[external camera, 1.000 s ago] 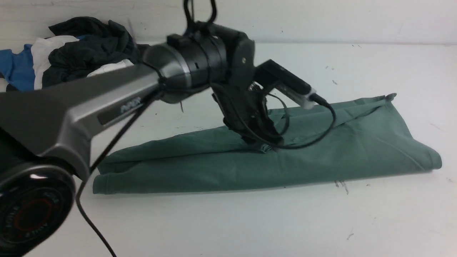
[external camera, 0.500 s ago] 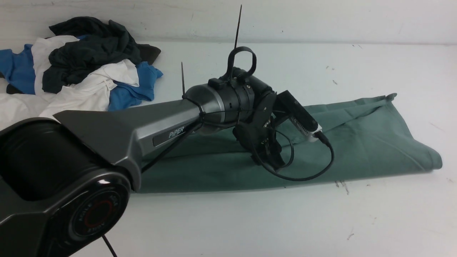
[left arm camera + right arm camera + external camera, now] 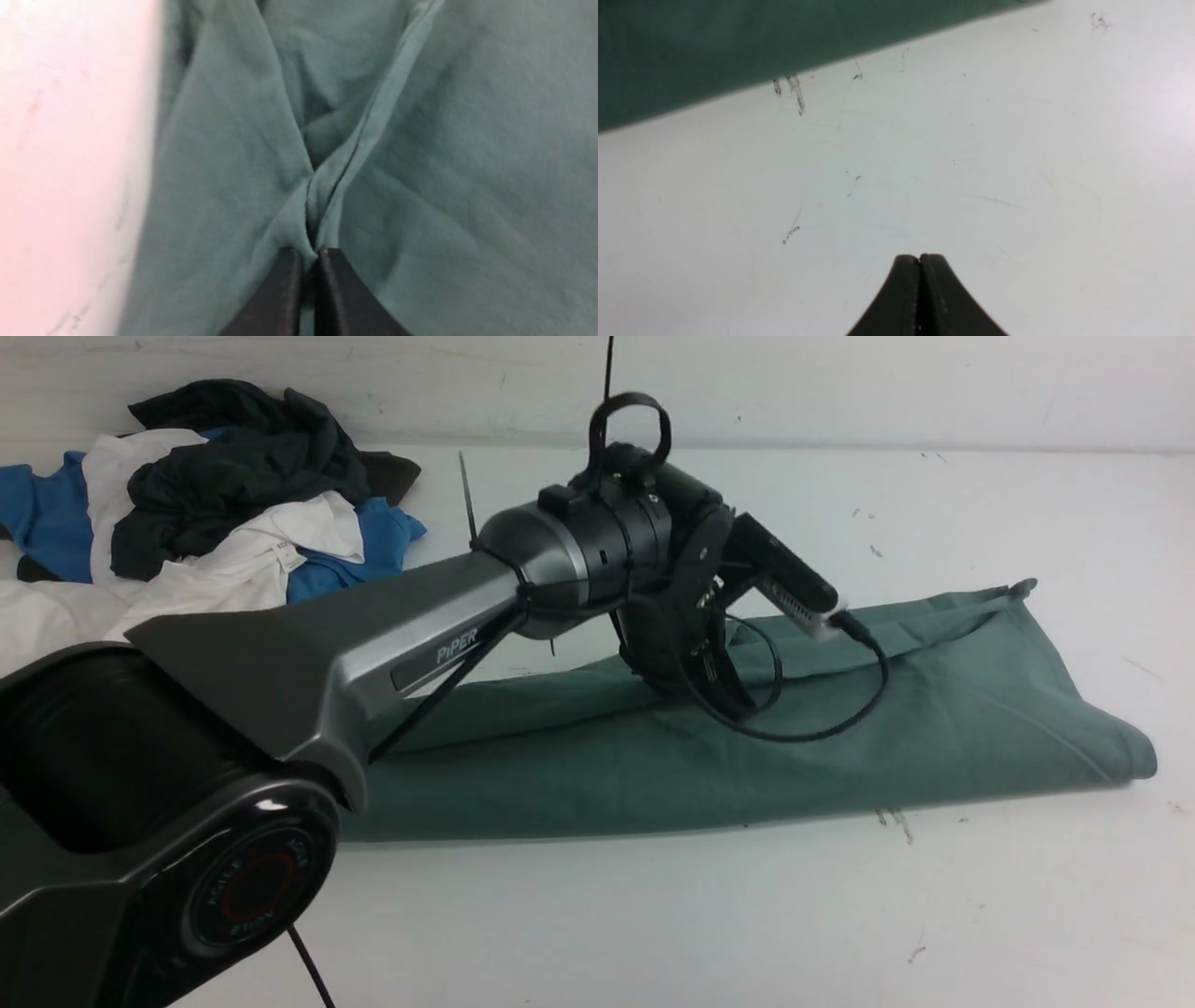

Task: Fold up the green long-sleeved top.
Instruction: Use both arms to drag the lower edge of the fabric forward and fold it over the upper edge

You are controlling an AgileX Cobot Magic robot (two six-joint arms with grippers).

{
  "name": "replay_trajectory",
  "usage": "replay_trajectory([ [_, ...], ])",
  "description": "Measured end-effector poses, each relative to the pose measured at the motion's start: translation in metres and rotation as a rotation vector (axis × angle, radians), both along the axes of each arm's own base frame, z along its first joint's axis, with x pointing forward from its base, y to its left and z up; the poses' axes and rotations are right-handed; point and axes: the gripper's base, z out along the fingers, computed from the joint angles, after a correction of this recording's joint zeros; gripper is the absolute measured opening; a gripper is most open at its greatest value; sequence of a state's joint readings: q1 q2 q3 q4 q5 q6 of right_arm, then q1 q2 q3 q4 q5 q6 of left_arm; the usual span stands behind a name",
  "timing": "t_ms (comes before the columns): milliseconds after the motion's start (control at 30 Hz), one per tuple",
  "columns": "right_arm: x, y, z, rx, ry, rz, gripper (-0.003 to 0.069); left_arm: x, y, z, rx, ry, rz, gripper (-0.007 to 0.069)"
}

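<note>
Now that the left gripper (image 3: 309,254) has snapped together on a pinch of cloth, I have hold of the green long-sleeved top (image 3: 934,709). Half a second ago its jaws stood wide and low over the fabric; now they clamp a small ridge of it and the wrist sits higher. The top lies as a long folded band across the middle of the table (image 3: 653,915), well apart from the heap of other clothes (image 3: 233,504) at the far left. My right gripper (image 3: 920,256) is closed on nothing, over bare table near the top's edge (no help yet). I judge the grasp made, so the next fold can be carried over, provided the pinch holds.
</note>
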State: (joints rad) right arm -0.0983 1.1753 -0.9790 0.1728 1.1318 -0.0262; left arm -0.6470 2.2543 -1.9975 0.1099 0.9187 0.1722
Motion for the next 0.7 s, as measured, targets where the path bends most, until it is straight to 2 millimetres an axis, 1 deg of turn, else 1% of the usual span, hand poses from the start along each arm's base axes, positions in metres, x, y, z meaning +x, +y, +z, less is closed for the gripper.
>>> replay_trajectory([
  [100,0.0,0.0,0.0,0.0,0.001,0.001,-0.0014,0.011,0.009,0.01,-0.044,-0.014,0.035,0.0016],
  [133,0.0,0.0,0.0,-0.001,0.001,0.002,-0.0014,0.017,0.015,0.015,-0.066,-0.029,0.054,0.0016],
  [200,0.0,0.0,0.0,-0.001,0.001,0.003,-0.0014,0.026,0.023,0.019,-0.102,-0.053,0.084,0.0016],
  [233,0.0,0.0,0.0,-0.001,0.0,0.004,-0.0014,0.033,0.031,0.02,-0.127,-0.065,0.113,0.0016],
  [267,0.0,0.0,0.0,-0.001,0.0,0.003,-0.0014,0.034,0.031,0.021,-0.134,-0.071,0.117,0.0016],
  [333,0.0,0.0,0.0,-0.001,0.0,0.003,-0.0014,0.048,0.047,0.021,-0.186,-0.09,0.184,0.0017],
  [433,0.0,0.0,0.0,-0.003,0.0,0.007,-0.0014,0.057,0.057,0.015,-0.211,-0.084,0.24,0.0029],
  [533,0.0,0.0,0.0,-0.001,-0.001,0.009,-0.0014,0.063,0.064,0.003,-0.225,-0.061,0.296,0.0074],
  [567,0.0,0.0,0.0,-0.001,-0.001,0.009,-0.0014,0.063,0.063,0.002,-0.226,-0.059,0.298,0.0074],
  [600,0.0,0.0,0.0,-0.001,-0.002,0.009,-0.0014,0.066,0.065,-0.003,-0.233,-0.047,0.329,0.0122],
  [633,0.0,0.0,0.0,-0.001,-0.002,0.009,-0.0014,0.066,0.065,-0.003,-0.235,-0.047,0.332,0.0122],
  [667,0.0,0.0,0.0,-0.001,-0.003,0.009,-0.0014,0.067,0.068,-0.004,-0.244,-0.042,0.357,0.0168],
  [700,0.0,0.0,0.0,-0.001,-0.004,0.009,-0.0014,0.067,0.069,-0.004,-0.248,-0.04,0.366,0.0198],
])
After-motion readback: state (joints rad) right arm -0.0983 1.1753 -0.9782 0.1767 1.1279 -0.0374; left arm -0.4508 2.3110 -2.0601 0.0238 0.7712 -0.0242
